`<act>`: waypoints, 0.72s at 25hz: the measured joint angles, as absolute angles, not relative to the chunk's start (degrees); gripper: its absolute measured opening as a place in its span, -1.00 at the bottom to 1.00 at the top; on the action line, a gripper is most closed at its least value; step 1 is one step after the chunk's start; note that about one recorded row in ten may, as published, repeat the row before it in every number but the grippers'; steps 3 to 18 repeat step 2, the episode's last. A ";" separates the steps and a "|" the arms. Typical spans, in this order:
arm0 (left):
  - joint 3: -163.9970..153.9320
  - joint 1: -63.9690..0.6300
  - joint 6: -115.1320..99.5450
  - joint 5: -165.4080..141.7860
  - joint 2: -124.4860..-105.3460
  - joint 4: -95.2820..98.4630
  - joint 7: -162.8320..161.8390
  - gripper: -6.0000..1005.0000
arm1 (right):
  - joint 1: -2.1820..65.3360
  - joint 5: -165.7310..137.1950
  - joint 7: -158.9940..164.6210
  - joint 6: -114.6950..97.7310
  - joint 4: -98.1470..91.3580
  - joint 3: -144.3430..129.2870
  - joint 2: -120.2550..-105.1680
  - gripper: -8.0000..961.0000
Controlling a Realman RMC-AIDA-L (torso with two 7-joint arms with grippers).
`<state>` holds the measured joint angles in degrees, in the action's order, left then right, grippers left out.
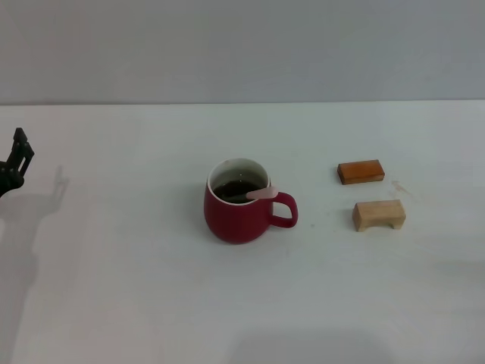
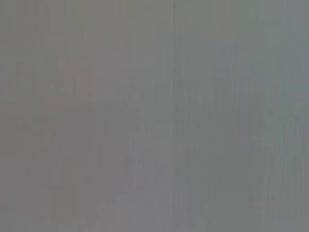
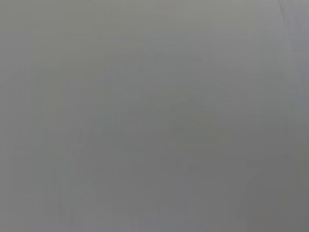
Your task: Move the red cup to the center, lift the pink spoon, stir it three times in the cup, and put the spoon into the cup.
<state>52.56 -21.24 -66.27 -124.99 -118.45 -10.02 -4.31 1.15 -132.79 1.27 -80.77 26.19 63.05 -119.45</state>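
Pink spoon (image 1: pixel 258 195) rests in red cup (image 1: pixel 236 212). Left gripper (image 1: pixel 17 161) well clear, holds nothing; opening indiscernible. Retreat without nudging cup.

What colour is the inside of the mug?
White, above dark liquid, on the red cup; the head view shows it best.

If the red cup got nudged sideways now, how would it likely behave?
The red cup looks squat and wide-based, so it would probably slide rather than tip. The dark liquid inside could slosh. The pink spoon leaning on the rim might shift or rattle.
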 joint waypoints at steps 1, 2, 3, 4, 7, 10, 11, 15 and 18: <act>52.56 -21.22 -66.27 -124.99 -118.45 -10.04 -4.31 0.61 | 1.13 -132.78 1.29 -80.93 26.12 62.94 -119.45 0.41; 52.53 -21.20 -66.28 -124.99 -118.46 -10.06 -4.31 0.61 | 1.10 -132.77 1.30 -81.21 25.94 62.81 -119.45 0.41; 52.53 -21.20 -66.28 -124.99 -118.46 -10.06 -4.31 0.61 | 1.10 -132.77 1.30 -81.21 25.94 62.81 -119.45 0.41; 52.53 -21.20 -66.28 -124.99 -118.46 -10.06 -4.31 0.61 | 1.10 -132.77 1.30 -81.21 25.94 62.81 -119.45 0.41; 52.53 -21.20 -66.28 -124.99 -118.46 -10.06 -4.31 0.61 | 1.10 -132.77 1.30 -81.21 25.94 62.81 -119.45 0.41; 52.53 -21.20 -66.28 -124.99 -118.46 -10.06 -4.31 0.61 | 1.10 -132.77 1.30 -81.21 25.94 62.81 -119.45 0.41; 52.53 -21.20 -66.28 -124.99 -118.46 -10.06 -4.31 0.61 | 1.10 -132.77 1.30 -81.21 25.94 62.81 -119.45 0.41; 52.53 -21.20 -66.28 -124.99 -118.46 -10.06 -4.31 0.61 | 1.10 -132.77 1.30 -81.21 25.94 62.81 -119.45 0.41; 52.53 -21.20 -66.28 -124.99 -118.46 -10.06 -4.31 0.61 | 1.10 -132.77 1.30 -81.21 25.94 62.81 -119.45 0.41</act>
